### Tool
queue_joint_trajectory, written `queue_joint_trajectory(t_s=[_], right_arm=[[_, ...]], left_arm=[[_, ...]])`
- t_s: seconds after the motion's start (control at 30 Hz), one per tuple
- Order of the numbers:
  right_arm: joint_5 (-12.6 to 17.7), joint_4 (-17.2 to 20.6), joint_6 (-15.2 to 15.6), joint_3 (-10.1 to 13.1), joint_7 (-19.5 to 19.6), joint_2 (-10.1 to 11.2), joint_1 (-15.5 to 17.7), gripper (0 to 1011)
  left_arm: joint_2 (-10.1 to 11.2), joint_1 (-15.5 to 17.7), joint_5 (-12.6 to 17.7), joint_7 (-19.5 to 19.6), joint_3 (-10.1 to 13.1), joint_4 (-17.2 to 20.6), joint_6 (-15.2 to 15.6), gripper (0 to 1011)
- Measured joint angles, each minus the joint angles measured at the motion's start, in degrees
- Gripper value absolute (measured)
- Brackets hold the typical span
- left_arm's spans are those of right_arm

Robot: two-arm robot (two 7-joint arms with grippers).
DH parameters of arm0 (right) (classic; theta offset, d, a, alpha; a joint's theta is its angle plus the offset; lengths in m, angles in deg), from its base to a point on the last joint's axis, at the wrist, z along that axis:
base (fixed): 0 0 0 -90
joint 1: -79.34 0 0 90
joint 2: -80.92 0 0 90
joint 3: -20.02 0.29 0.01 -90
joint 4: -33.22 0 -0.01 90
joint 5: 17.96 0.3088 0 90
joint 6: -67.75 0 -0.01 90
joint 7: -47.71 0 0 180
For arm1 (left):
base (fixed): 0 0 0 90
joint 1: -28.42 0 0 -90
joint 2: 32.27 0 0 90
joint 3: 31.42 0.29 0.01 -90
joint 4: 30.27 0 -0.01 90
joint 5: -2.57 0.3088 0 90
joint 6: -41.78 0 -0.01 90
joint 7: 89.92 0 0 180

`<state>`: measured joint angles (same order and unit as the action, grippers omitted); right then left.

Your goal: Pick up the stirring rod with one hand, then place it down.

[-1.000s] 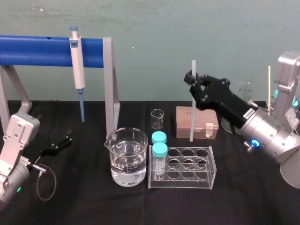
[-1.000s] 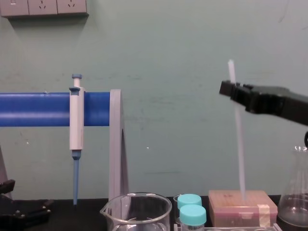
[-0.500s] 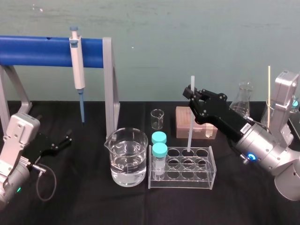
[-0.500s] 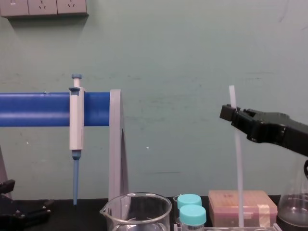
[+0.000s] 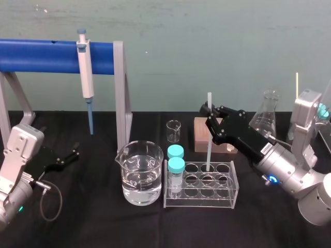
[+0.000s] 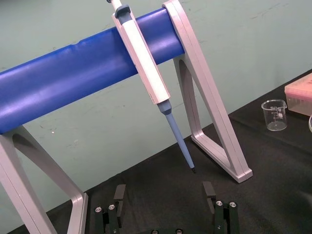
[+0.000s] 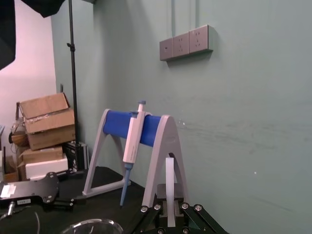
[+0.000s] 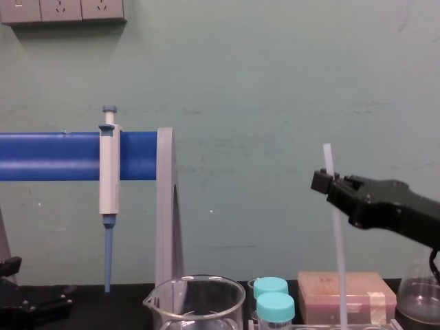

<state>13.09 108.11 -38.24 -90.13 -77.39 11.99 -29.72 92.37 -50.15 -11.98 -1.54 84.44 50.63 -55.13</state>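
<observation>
Gripping the stirring rod [image 5: 208, 150] near its upper end, the right claw [image 5: 209, 120] hangs over the right half of the black worktop [image 5: 93, 222], its fingers closed narrow on the rod and a short length of rod standing out above them. The rod stands almost upright, and its lower end sits at the mouth of the middle hole in the back row of the clear test-tube rack [image 5: 227, 199]; whether it reaches the bottom of the rack cannot be told. From the chest view the rod [image 8: 337, 247] runs straight down from the right claw [image 8: 328, 184] in front of the green wall. In the right wrist view the rod [image 7: 169, 187] rises between the fingers. Two capped tubes [image 5: 176, 165] with teal lids stand at the left end of the rack, well apart from the rod. A beaker [image 5: 138, 173] holding clear liquid stands just beside the rack on its left, a small beaker [image 5: 174, 131] stands behind it, and a pink box [image 5: 200, 135] lies behind the rack, partly hidden by the arm. A flask [image 5: 265, 116] stands farther right. The pipette [image 5: 85, 72] hangs on the blue bar [image 5: 46, 55] at the back left. The left claw [image 5: 70, 155] rests low at the left of the worktop, its fingers [image 6: 118, 192] spread wide with nothing between them.
</observation>
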Motion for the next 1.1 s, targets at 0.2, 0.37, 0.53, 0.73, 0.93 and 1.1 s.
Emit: queue_joint_trajectory(t_s=[0.2,0.37,0.53,0.73,0.93,1.1], right_arm=[[0.00,-1.99,-1.27,0.19,-0.64,-0.89,0.17,72],[-0.05,-3.29,-2.14,0.43,-1.00,-1.36,0.32,72],[-0.50,-4.75,-3.08,0.67,-1.31,-1.68,0.57,72],[-0.94,-6.47,-3.85,1.02,-1.49,-2.12,0.77,72],[-0.94,-7.18,-4.39,1.49,-1.76,-2.59,1.04,72],[-1.03,-7.32,-4.57,1.69,-1.78,-2.83,1.25,72]], left_arm=[[0.00,0.00,0.00,0.00,0.00,0.00,0.00,1000],[0.00,0.00,0.00,0.00,0.00,0.00,0.00,1000],[0.00,0.00,0.00,0.00,0.00,0.00,0.00,1000],[0.00,0.00,0.00,0.00,0.00,0.00,0.00,1000],[0.00,0.00,0.00,0.00,0.00,0.00,0.00,1000],[0.00,0.00,0.00,0.00,0.00,0.00,0.00,1000]])
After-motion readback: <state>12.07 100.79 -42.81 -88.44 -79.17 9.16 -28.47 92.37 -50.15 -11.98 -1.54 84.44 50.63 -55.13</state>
